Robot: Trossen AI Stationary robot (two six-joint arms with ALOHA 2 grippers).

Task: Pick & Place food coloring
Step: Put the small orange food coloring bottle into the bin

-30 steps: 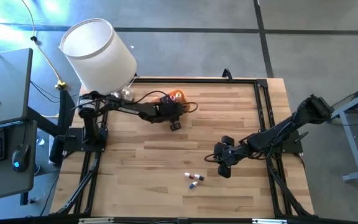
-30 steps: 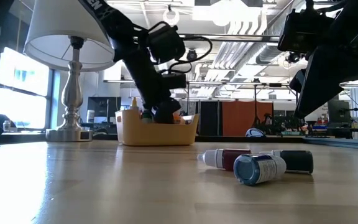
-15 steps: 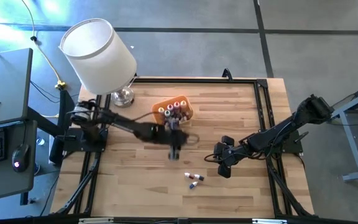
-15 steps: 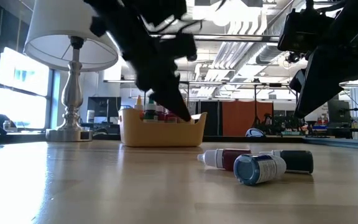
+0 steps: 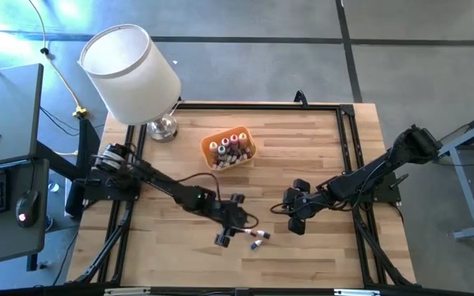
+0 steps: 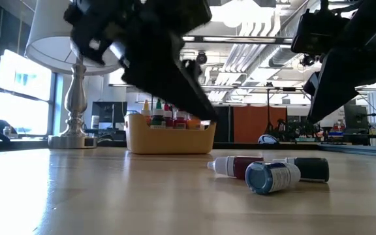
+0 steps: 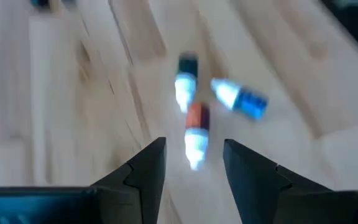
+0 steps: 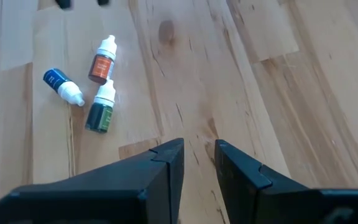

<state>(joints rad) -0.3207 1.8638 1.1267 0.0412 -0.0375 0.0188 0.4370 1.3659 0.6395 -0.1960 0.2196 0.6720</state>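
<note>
Three loose food coloring bottles lie on their sides near the table's near edge (image 5: 257,238): a red one (image 7: 196,127), a blue one (image 7: 244,101) and a dark green one (image 7: 187,73). The low view shows them too (image 6: 269,173). Several more bottles stand upright in the orange tray (image 5: 229,148). My left gripper (image 5: 223,238) is open, just left of the loose bottles; in its wrist view the red bottle shows ahead of the gap between the fingers (image 7: 194,158). My right gripper (image 5: 295,215) waits open to their right and sees them ahead (image 8: 98,84).
A lamp with a white shade (image 5: 130,70) stands at the far left corner of the table, its base (image 5: 163,127) beside the tray. A black frame (image 5: 262,105) runs around the table. Bare wood lies between the tray and the loose bottles.
My left gripper has swung from over the orange tray toward the near edge and somewhat right, arriving beside the three loose bottles. The tray and its bottles, earlier hidden under the arm, now show. The right arm has kept still.
</note>
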